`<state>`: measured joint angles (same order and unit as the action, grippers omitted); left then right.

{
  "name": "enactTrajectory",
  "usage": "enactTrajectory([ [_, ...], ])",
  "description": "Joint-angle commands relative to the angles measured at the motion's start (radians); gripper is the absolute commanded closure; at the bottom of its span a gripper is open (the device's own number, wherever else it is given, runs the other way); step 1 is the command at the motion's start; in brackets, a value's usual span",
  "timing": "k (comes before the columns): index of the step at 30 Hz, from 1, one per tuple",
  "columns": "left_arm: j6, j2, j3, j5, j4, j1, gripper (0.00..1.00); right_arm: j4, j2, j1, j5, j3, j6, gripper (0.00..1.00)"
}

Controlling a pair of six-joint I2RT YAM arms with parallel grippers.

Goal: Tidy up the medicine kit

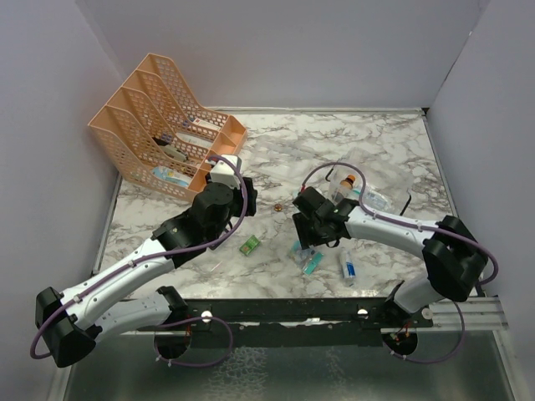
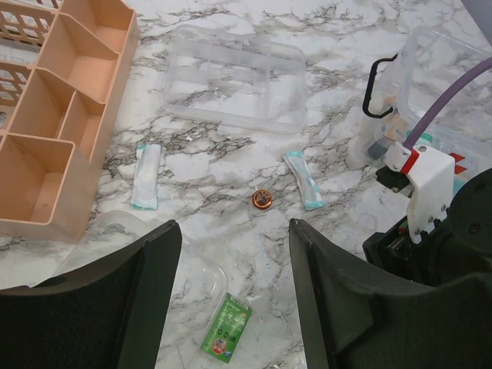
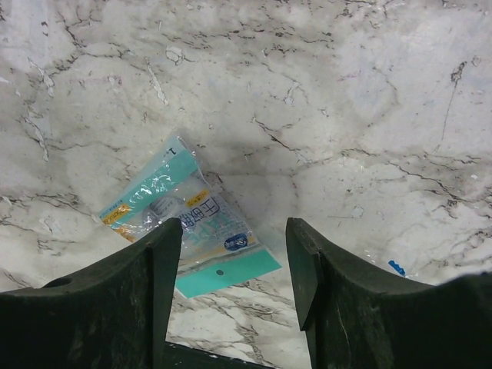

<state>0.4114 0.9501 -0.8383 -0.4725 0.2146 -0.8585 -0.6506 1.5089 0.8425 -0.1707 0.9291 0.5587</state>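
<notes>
My left gripper point(image 2: 234, 296) is open and empty above the marble table, near a green sachet point(image 2: 227, 328) that lies flat between its fingers; from above the gripper point(image 1: 227, 219) is left of centre. My right gripper point(image 3: 234, 265) is open and empty, low over a teal mask packet point(image 3: 192, 223), which lies flat by its left finger. From above it point(image 1: 308, 227) sits just beyond that packet point(image 1: 303, 253). A clear divided tray point(image 2: 234, 77) and a clear box with a black handle point(image 2: 419, 92) holding bottles lie further back.
A peach mesh organizer point(image 1: 163, 125) stands at the back left. Two teal sachets point(image 2: 146, 175) point(image 2: 304, 180) and a small brown round item point(image 2: 262, 200) lie on the marble. A blue-white tube point(image 1: 349, 270) lies near the front right. White walls surround the table.
</notes>
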Motion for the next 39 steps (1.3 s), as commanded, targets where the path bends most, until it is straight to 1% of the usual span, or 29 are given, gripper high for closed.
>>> enactTrajectory([
  [1,-0.010,-0.001,0.008,0.001,-0.030,0.005,0.39,0.050,0.031,-0.003,0.042,-0.015,-0.096,0.44],
  [12,-0.022,0.008,-0.004,0.000,-0.021,0.006,0.38,0.074,0.142,-0.003,0.042,-0.011,-0.104,0.51],
  [13,-0.022,0.008,-0.003,-0.001,-0.020,0.006,0.38,0.076,0.145,-0.003,0.042,-0.015,-0.101,0.53],
  [16,-0.030,0.002,0.002,0.006,-0.026,0.006,0.38,0.067,0.158,-0.004,0.038,-0.005,-0.089,0.67],
  [18,-0.036,-0.001,0.001,0.007,-0.025,0.006,0.38,0.060,0.149,-0.003,0.026,0.005,-0.072,0.73],
  [21,-0.040,-0.006,-0.003,-0.003,-0.014,0.006,0.37,0.085,0.107,-0.003,0.000,0.008,-0.048,0.78],
  [26,-0.045,-0.010,-0.002,-0.015,-0.007,0.006,0.36,0.118,-0.004,-0.003,-0.067,0.022,0.010,0.81],
  [29,-0.046,-0.005,-0.002,-0.019,-0.010,0.007,0.36,0.142,-0.082,-0.004,-0.124,0.025,0.043,0.82],
  [39,-0.037,-0.005,0.005,-0.017,-0.016,0.007,0.35,0.107,-0.282,-0.019,-0.383,0.058,0.130,0.82],
])
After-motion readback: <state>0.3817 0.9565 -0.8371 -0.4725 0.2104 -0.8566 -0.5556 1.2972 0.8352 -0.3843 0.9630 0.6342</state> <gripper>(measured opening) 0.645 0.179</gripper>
